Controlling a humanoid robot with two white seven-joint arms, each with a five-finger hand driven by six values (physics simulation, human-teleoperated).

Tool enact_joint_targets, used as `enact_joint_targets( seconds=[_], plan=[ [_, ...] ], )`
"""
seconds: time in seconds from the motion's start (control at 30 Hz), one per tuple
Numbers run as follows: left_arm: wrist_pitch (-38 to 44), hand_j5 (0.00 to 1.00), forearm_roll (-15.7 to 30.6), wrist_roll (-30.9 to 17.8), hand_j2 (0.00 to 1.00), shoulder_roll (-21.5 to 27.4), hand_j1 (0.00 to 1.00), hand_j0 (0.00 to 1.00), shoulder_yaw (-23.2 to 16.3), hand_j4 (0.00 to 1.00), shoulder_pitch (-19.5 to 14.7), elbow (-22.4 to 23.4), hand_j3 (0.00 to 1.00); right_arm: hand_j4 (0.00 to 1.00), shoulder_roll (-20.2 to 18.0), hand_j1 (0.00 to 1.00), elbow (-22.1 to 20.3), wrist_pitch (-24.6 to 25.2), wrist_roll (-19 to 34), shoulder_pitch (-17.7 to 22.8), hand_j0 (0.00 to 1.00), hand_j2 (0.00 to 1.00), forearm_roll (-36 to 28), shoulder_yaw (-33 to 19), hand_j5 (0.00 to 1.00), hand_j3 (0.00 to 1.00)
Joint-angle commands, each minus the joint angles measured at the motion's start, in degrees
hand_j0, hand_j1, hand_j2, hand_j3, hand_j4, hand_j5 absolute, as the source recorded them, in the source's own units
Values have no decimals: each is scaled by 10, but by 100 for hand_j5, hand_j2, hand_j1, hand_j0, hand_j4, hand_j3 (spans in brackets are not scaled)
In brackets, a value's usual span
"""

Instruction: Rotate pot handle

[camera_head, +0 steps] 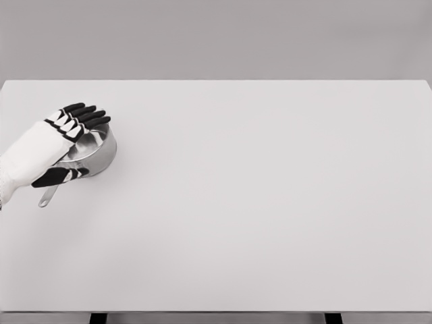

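White table [270, 202] fills nearly the whole head view, flat matte top, far edge runs straight across the upper part of the picture. Two dark legs or supports peek under the near edge, one toward lower left of centre, one toward lower right. Behind the table, plain grey wall, slightly darker toward the top, no visible features.

Small steel saucepan [94, 154] stands upright at the table's left side, about mid-depth, well apart from the right half. Shiny side wall catches light, open mouth faces up, inside partly hidden. Its handle [47, 197] sticks out toward the lower left, toward the near-left of the table, only the rounded tip showing below the hand.

Left hand [64, 138] comes in from the left edge on a white forearm and lies over the pot. Four black-tipped fingers [84, 115] extend across the rim's far-left side, held side by side and fairly straight, reaching over the opening. Thumb [59, 175] sits low along the near side of the pot, by the handle root. So the pot rim sits between fingers above and thumb below; looks like a loose pinch around the pot, but actual contact and a firm clamp cannot be told from this angle. Hand covers most of the handle and the left part of the pot.
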Motion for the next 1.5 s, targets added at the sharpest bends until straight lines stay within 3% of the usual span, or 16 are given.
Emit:
enact_joint_targets(
  seconds=[0.0,0.13,0.4,0.73,0.83,1.17,1.47],
  plan=[
    [0,100,-19,3,100,-1,100,100,-14,100,0,0,100,100,0,100,0,0,0,0,100,100,0,0,100,100],
    [0,100,-22,4,100,2,100,100,-47,100,-3,0,100,100,0,100,0,0,0,0,100,100,0,0,100,100],
    [0,100,-45,3,100,2,100,100,-68,100,4,0,100,100,0,100,0,0,0,0,100,100,0,0,100,100],
    [0,100,-66,-2,100,-23,100,100,-67,100,6,1,100,100,0,100,0,0,0,0,100,100,0,0,100,100],
    [0,100,-95,-3,100,-36,100,100,-68,100,10,0,100,100,0,100,0,0,0,0,100,100,0,0,100,100],
    [103,100,-95,-2,100,-40,100,100,-68,100,2,0,100,100,0,100,0,0,0,0,100,100,0,0,100,100],
    [110,100,-93,-3,100,-33,100,100,-67,100,7,1,100,100,0,100,0,-1,0,0,100,100,0,0,100,100]
  ],
)
